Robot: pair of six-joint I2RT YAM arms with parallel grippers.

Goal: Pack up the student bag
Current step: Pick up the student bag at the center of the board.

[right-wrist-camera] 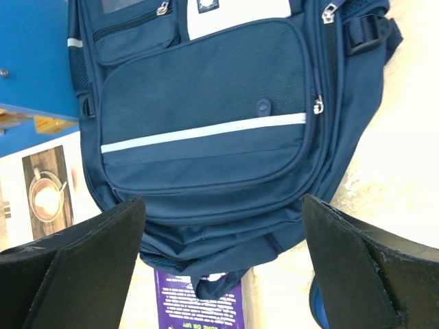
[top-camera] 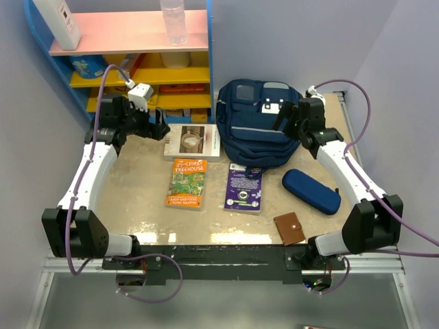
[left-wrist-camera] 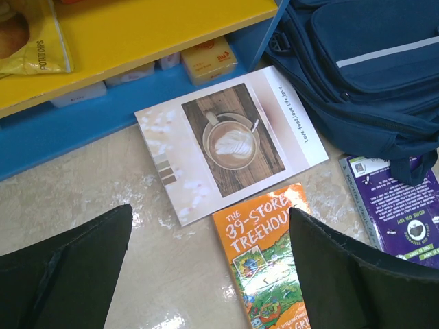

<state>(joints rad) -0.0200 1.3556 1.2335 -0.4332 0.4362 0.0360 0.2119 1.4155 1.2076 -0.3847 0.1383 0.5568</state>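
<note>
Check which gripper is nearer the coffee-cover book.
Left. The left gripper hovers at the left edge of the coffee-cover book; the right gripper is over the backpack, further right.

Navy student bag (top-camera: 255, 133) laid flat at tabletop's (top-camera: 144, 199) far edge, front up, pockets zipped, grey stripes seen.

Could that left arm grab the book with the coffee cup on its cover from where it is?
Probably yes: its open jaws hover near the coffee book, with nothing between them.
</note>
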